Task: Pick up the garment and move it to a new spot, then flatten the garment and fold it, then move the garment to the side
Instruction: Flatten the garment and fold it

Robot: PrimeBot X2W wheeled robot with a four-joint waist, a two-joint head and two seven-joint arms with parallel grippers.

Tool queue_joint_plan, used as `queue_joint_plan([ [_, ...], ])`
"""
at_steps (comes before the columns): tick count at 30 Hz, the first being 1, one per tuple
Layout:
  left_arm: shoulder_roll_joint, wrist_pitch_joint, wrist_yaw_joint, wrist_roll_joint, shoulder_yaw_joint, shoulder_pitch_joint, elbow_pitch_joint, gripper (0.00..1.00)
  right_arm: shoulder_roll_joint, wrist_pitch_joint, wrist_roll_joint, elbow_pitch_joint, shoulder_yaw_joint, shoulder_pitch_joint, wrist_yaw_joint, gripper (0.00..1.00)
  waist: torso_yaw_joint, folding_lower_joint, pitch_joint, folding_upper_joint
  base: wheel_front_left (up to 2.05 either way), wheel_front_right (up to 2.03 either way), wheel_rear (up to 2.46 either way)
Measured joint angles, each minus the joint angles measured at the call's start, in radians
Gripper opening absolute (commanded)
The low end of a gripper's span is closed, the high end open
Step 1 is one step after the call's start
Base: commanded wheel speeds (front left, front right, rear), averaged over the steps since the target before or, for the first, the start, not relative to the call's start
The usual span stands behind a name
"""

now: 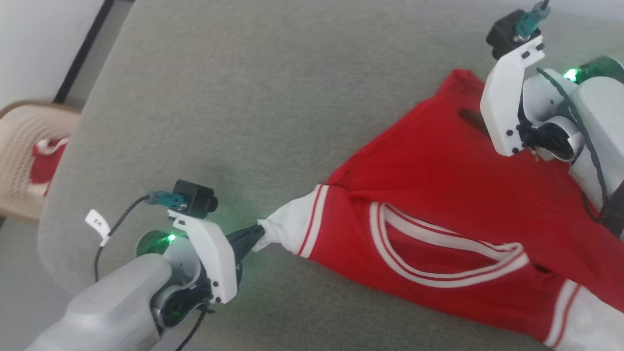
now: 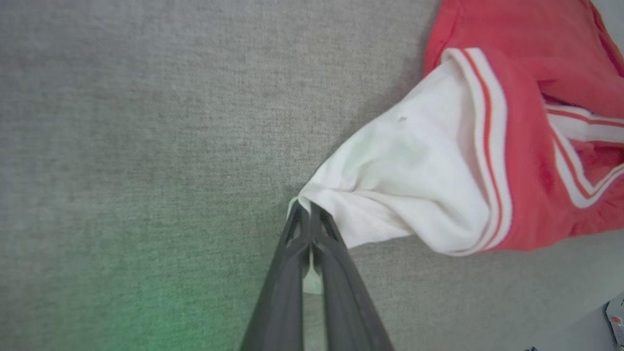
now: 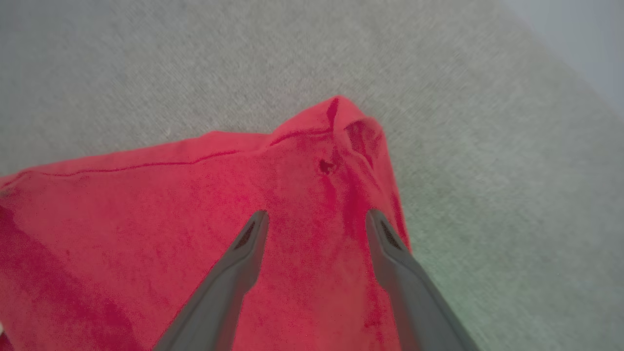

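Observation:
The garment (image 1: 438, 185), a red jersey T-shirt with white sleeves and a striped collar, lies spread on the grey padded surface (image 1: 253, 97). My left gripper (image 1: 258, 234) is shut on the tip of the white sleeve (image 2: 404, 185), which is drawn out to a point away from the red body. In the left wrist view the two dark fingers (image 2: 292, 258) meet with white cloth pinched between them. My right gripper (image 3: 317, 219) hovers open over a far red corner of the garment (image 3: 336, 126), with nothing between its fingers. The right arm's wrist (image 1: 512, 97) stands above the shirt's far right part.
A beige woven basket (image 1: 19, 146) with red and white cloth inside stands off the surface at the far left. The padded surface has a rounded near-left edge (image 1: 53, 214). Bare grey padding stretches across the far and left parts.

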Motion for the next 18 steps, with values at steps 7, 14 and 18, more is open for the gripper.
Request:
queue_joint_plan([
  [7, -0.054, -0.01, -0.038, 0.001, -0.004, -0.025, 0.057, 0.0, -0.005, 0.107, 0.103, 0.096, 0.106, -0.051, 0.0, 1.0, 0.06, 0.0, 0.046, 0.0, 0.0, 0.0, 0.0],
  [14, -0.07, -0.011, -0.064, -0.001, -0.005, -0.042, 0.106, 0.0, -0.014, 0.105, 0.163, 0.097, 0.174, -0.088, 0.0, 0.0, 0.061, -0.0001, 0.052, 0.0001, 0.0, 0.0, 0.0],
  [18, -0.064, -0.002, -0.067, -0.003, -0.002, -0.061, 0.121, 0.0, -0.017, 0.069, 0.178, 0.092, 0.2, -0.102, 0.0, 0.0, 0.047, -0.0001, 0.047, 0.0, 0.0, 0.0, 0.0],
])
